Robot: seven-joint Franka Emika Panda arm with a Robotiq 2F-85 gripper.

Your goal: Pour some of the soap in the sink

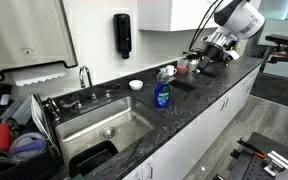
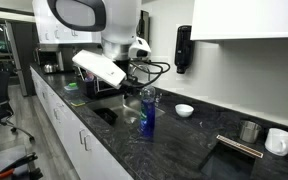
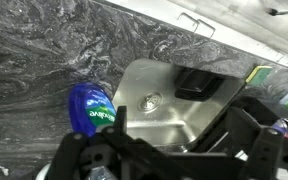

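Note:
The soap bottle [image 1: 162, 93] holds blue liquid and stands upright on the dark counter, just beside the sink's edge. It also shows in an exterior view [image 2: 147, 113] and at the left of the wrist view [image 3: 91, 108]. The steel sink [image 1: 96, 117] has a round drain [image 3: 150, 99] and a chrome faucet [image 1: 84, 76]. My gripper [image 1: 208, 52] hangs above the counter, well away from the bottle. In the wrist view its fingers [image 3: 179, 150] stand wide apart and hold nothing, with the sink [image 3: 189, 112] showing between them.
A black wall dispenser [image 1: 122, 35] hangs above the counter. A white bowl [image 1: 135, 85] sits behind the bottle. A black dish rack [image 1: 14, 142] with dishes stands beside the sink. A black tray [image 3: 196, 82] lies in the basin. Cups [image 2: 279, 140] stand further along the counter.

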